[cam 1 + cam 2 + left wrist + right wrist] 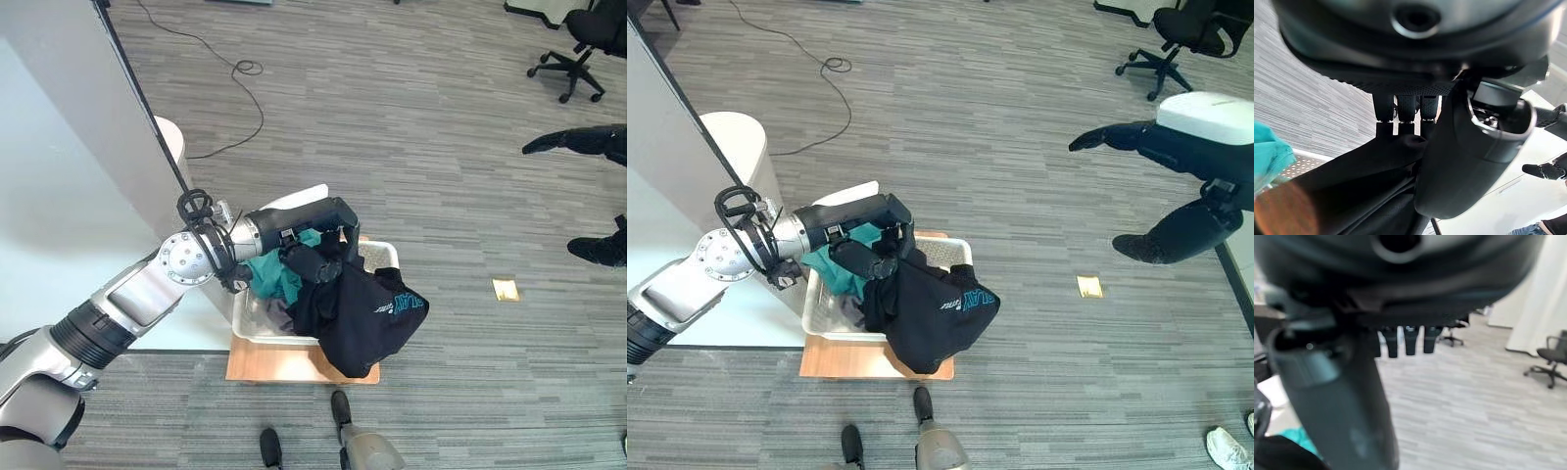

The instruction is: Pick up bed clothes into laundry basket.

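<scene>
Draping half over the basket [380,253] rim, the black garment [361,313] looks light, limp and likely to slide off; best bunched near its middle. Left hand [315,262] is clamped on its upper fold. Right hand [1405,340] hangs empty, fingers straight.

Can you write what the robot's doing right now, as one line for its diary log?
left hand: shut on black shirt | shirt: half over basket rim | right hand: open, idle

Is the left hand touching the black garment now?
Touching. In the left wrist view the left hand's fingers press onto the black garment; the left eye view shows it draped over the laundry basket.
</scene>
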{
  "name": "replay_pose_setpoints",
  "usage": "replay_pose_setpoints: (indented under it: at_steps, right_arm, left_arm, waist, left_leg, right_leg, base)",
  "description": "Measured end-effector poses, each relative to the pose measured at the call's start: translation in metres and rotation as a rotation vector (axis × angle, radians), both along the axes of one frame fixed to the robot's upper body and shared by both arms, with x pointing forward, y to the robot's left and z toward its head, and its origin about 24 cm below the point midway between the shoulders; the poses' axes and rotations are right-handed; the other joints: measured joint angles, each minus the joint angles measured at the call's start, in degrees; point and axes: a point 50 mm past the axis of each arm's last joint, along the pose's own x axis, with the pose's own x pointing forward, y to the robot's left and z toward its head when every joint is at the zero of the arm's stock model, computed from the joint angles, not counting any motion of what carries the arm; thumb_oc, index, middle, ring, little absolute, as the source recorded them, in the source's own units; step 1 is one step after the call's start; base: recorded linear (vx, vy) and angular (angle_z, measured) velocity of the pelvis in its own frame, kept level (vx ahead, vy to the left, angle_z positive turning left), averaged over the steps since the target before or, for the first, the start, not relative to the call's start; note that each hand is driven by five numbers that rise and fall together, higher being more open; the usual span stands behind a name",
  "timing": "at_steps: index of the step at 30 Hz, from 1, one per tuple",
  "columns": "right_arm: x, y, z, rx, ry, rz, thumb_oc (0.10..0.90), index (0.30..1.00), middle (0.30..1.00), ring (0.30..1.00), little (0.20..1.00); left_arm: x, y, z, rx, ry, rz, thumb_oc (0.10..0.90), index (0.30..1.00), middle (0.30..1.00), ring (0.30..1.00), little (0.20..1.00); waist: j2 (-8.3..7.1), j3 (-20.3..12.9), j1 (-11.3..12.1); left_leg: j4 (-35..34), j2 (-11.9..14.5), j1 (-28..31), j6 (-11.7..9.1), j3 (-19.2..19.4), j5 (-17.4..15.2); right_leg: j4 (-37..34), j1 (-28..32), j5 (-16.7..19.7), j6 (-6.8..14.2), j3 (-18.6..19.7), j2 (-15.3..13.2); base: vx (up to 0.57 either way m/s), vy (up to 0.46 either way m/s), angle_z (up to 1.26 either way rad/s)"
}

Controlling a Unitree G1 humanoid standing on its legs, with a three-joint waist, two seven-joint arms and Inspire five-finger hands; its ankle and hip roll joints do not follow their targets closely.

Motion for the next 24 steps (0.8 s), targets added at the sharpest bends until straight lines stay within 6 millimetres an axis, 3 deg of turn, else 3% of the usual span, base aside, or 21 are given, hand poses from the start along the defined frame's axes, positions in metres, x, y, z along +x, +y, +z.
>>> replay_pose_setpoints:
  at_steps: [6, 13, 16, 22, 23, 24]
  right_arm:
    - [0.000, -0.001, 0.000, 0.002, 0.002, -0.006, 0.800, 0.900, 0.900, 0.900, 0.900]
    - [0.001, -0.002, -0.001, 0.004, 0.016, -0.016, 0.800, 0.900, 0.900, 0.900, 0.900]
    - [0.001, 0.000, -0.001, 0.007, 0.023, -0.008, 0.800, 0.900, 0.900, 0.900, 0.900]
    - [0.007, 0.011, -0.002, 0.005, 0.052, 0.041, 0.800, 0.900, 0.900, 0.900, 0.900]
    - [0.010, -0.005, -0.012, 0.054, 0.072, 0.026, 0.800, 0.900, 0.900, 0.900, 0.900]
    - [0.013, -0.028, -0.018, 0.097, 0.049, -0.061, 0.800, 0.900, 0.900, 0.900, 0.900]
  left_arm:
    - [0.002, 0.002, 0.008, 0.025, -0.040, 0.010, 0.400, 0.300, 0.300, 0.300, 0.300]
    - [0.027, 0.010, 0.060, 0.053, -0.225, 0.119, 0.400, 0.300, 0.300, 0.300, 0.300]
    - [0.030, 0.003, 0.076, 0.010, -0.302, 0.122, 0.400, 0.300, 0.300, 0.300, 0.300]
    - [0.041, 0.006, 0.076, -0.021, -0.323, 0.172, 0.400, 0.300, 0.300, 0.300, 0.300]
    - [0.048, 0.003, 0.068, -0.044, -0.288, 0.178, 0.400, 0.300, 0.300, 0.300, 0.300]
    - [0.053, -0.005, 0.065, -0.037, -0.266, 0.169, 0.400, 0.300, 0.300, 0.300, 0.300]
  waist:
    - [0.08, -0.05, -0.18]
    - [0.49, -1.46, -0.44]
    - [0.54, -1.92, -0.46]
    - [0.53, -2.63, -0.51]
    - [1.09, -4.09, 0.41]
    - [0.62, -4.69, 1.06]
  left_leg:
    - [0.00, -0.03, -0.04, 0.00, -0.16, 0.01]
    - [0.60, 0.01, -1.04, 0.00, -0.33, 0.01]
    - [0.71, 0.05, -1.36, 0.00, -0.34, 0.01]
    - [0.83, 0.22, -1.52, -0.05, -0.36, 0.02]
    - [0.87, 0.37, -2.20, 0.00, -0.30, 0.05]
    - [0.97, 0.19, -2.34, -0.03, -0.46, 0.07]
  right_leg:
    - [0.00, 0.00, 0.02, 0.01, -0.04, -0.06]
    - [0.07, -0.59, 0.15, -0.02, -0.31, -0.12]
    - [0.09, -0.87, 0.19, -0.06, -0.37, -0.08]
    - [0.11, -0.95, 0.32, -0.22, -0.74, 0.02]
    - [0.42, -1.87, 0.00, -0.05, -1.44, -0.24]
    - [0.51, -1.80, 0.23, -0.21, -1.56, -0.07]
  base:
    - [0.00, 0.000, 0.00]
    - [0.01, -0.005, 0.02]
    - [0.00, 0.000, 0.00]
    - [0.00, 0.000, 0.00]
    - [-0.01, -0.003, 0.08]
    - [0.03, 0.023, 0.07]
